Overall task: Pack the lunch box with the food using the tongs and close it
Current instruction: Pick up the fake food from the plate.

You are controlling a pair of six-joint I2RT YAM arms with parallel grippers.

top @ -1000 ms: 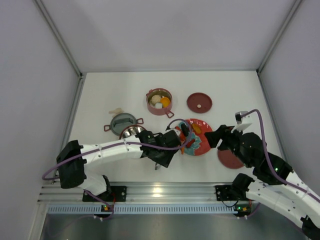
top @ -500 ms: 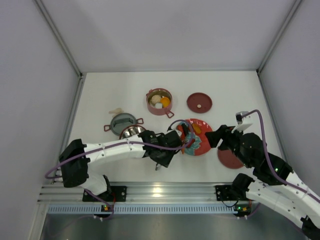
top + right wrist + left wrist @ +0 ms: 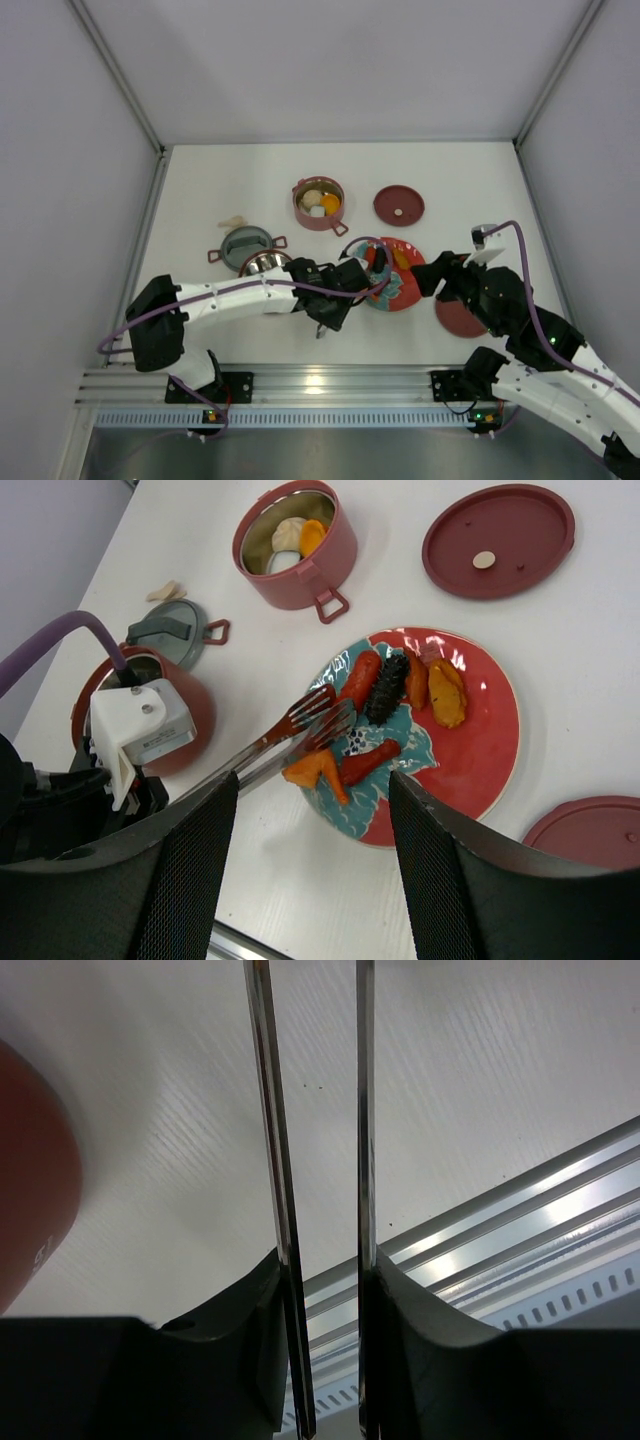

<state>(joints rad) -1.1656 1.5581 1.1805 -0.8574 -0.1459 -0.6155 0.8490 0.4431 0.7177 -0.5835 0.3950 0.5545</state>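
My left gripper (image 3: 350, 280) is shut on the tongs (image 3: 290, 730), whose two thin arms (image 3: 265, 1110) run between its fingers. The forked tips hover over the left side of the red plate (image 3: 490, 750), by a red sausage (image 3: 360, 678) and an orange carrot (image 3: 315, 770); the sausage's near end sits between the tips. Also on the plate lie a dark piece (image 3: 390, 688), another sausage (image 3: 368, 762) and orange bits (image 3: 445, 692). One lunch box pot (image 3: 319, 203) holds white and orange food. A second pot (image 3: 265, 265) is partly under the left arm. My right gripper (image 3: 425, 275) hangs open at the plate's right edge.
One maroon lid (image 3: 399, 205) lies behind the plate and another (image 3: 460, 318) to its right, under the right arm. A small grey dish (image 3: 245, 245) sits beside the second pot, with a beige scrap (image 3: 233, 222) behind it. The metal rail (image 3: 520, 1220) borders the near edge.
The left gripper has squeezed the tongs narrower and its arm has edged right, toward the plate. The right arm has not moved.
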